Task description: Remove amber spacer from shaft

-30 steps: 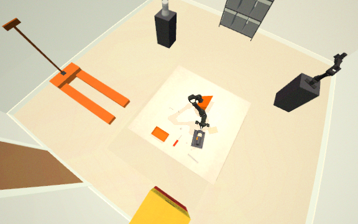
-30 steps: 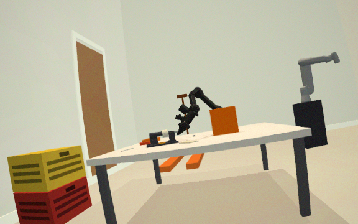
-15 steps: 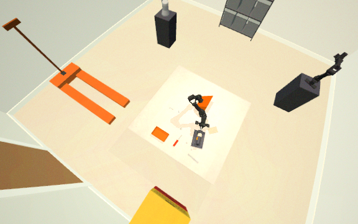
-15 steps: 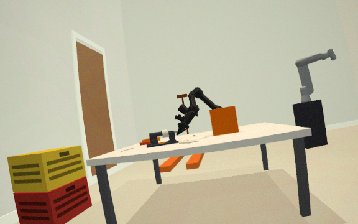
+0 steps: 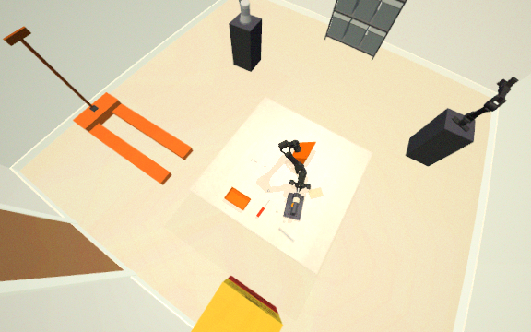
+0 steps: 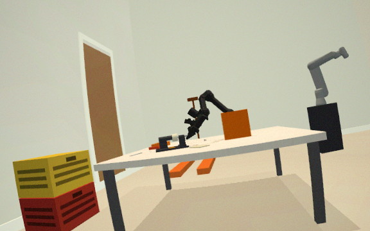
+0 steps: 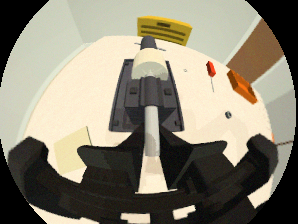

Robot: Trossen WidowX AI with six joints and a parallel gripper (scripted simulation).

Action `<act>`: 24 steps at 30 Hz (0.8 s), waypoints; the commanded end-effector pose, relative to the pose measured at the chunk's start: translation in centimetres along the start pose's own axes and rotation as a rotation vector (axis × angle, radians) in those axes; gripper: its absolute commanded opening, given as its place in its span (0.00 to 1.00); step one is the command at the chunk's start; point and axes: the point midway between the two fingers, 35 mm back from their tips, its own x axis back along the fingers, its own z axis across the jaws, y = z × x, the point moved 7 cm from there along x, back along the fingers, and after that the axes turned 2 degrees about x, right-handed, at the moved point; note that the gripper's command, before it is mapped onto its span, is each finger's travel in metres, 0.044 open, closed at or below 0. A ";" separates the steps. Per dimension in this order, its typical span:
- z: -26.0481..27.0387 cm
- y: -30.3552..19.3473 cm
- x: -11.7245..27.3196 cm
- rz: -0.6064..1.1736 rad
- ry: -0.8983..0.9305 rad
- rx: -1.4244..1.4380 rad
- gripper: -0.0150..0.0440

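On the pale, white-topped counter (image 5: 335, 171) (image 6: 252, 144) (image 7: 100, 75), a dark grey base plate (image 5: 288, 215) (image 6: 159, 150) (image 7: 116, 117) carries the assembly and makes the landmark for everything around it. At its end farther from the arm stands the big dark housing block (image 5: 294, 212) (image 6: 163, 143) (image 7: 148, 44); at the nearer end is a smaller dark bearing block (image 6: 182, 141) (image 7: 131, 101). A smooth light grey shaft (image 7: 151, 131) sticks out of the bearing block toward the black arm (image 5: 301, 171) (image 6: 208, 96). The black two-fingered tool (image 5: 299, 189) (image 6: 188, 137) (image 7: 149, 124) is clamped on this protruding end, one finger against either side.

Between the two blocks, a thick cream ring-shaped spacer (image 5: 296, 199) (image 6: 175, 136) (image 7: 150, 64) sits up at shaft height. A small amber piece (image 5: 292, 204) (image 6: 171, 147) shows low over the base plate, beneath the line of the shaft; it is probably the amber spacer, though it is too small to tell exactly what it rests on.

To one side of the base plate lie a red-handled screwdriver (image 5: 260, 212) (image 7: 211, 69) and, farther out, a shallow orange tray (image 5: 237, 198) (image 7: 242, 86). On its other side, a flat pale yellow square (image 5: 315, 193) (image 6: 199, 145) (image 7: 72, 150) lies near the bearing-block end.
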 end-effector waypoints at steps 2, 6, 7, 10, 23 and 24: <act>0.0 0.4 -0.2 -0.007 -0.001 -0.004 0.25; 0.0 0.4 -0.2 -0.007 -0.001 -0.004 0.25; 0.0 0.4 -0.2 -0.007 -0.001 -0.004 0.25; 0.0 0.5 -0.2 -0.007 -0.001 -0.004 0.25; -0.1 0.6 -0.4 -0.007 -0.001 -0.004 0.25; -0.1 0.6 -0.4 -0.007 -0.001 -0.004 0.25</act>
